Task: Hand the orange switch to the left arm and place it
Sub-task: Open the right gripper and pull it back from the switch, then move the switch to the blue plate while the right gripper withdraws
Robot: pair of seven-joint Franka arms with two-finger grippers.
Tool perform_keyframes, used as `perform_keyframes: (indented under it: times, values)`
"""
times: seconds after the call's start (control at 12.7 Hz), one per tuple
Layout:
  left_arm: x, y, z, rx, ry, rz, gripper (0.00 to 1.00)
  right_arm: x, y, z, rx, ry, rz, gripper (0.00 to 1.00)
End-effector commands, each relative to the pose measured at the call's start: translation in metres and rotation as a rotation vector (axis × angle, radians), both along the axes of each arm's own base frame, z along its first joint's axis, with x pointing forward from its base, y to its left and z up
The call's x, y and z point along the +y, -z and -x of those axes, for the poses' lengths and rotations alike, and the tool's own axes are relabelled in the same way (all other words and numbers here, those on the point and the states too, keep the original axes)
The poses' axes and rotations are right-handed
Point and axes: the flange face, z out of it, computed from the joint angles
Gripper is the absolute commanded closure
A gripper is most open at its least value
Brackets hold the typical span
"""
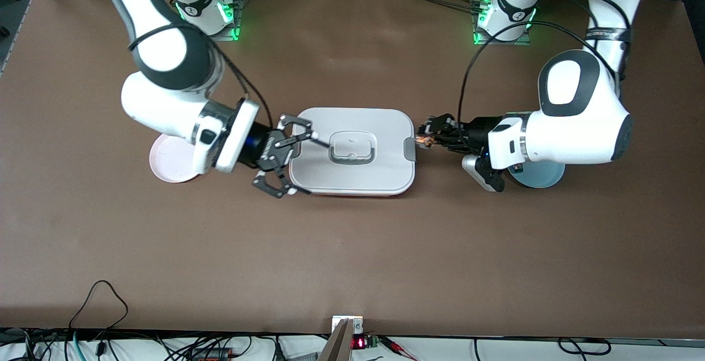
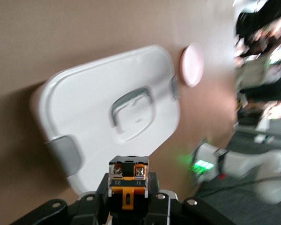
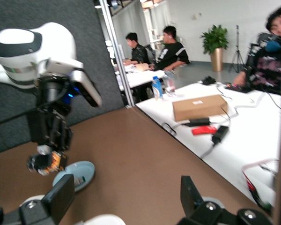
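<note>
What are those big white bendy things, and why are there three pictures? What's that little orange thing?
They are two robot arms at a brown table. One picture looks down from high above; the other two come from cameras on each arm's wrist. In the middle sits a big white box. A pink plate and a blue plate lie at the table's ends, under the arms. The left gripper has its fingers shut on the tiny orange switch, up over the box's edge. The right gripper is wide open over the box's end nearest the pink plate.

Orange switch (image 2: 128,182) beside white box (image 1: 352,151)
</note>
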Motion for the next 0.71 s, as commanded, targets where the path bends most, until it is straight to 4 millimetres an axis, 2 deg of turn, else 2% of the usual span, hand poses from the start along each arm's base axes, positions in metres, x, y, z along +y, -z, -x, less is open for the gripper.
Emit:
perform_keyframes:
  times: [0.0, 0.08, 0.31, 0.47, 0.63]
  values:
    - [0.022, 0.006, 0.007, -0.071, 0.222, -0.127, 0.98, -0.036, 0.0, 0.002, 0.076, 0.059, 0.012, 0.0]
    - [0.033, 0.011, 0.009, -0.1, 0.302, -0.143, 0.98, -0.046, -0.002, 0.001, 0.111, 0.078, 0.026, 0.0]
    - [0.085, 0.029, 0.008, -0.175, 0.525, -0.167, 0.98, -0.069, -0.005, -0.003, 0.236, 0.126, 0.103, 0.0]
    - [0.127, 0.056, 0.008, -0.192, 0.648, -0.186, 0.99, -0.069, 0.001, 0.004, 0.365, 0.156, 0.103, 0.0]
    - [0.166, 0.088, 0.0, -0.21, 0.742, -0.181, 1.0, -0.082, 0.01, 0.002, 0.466, 0.197, 0.125, 0.0]
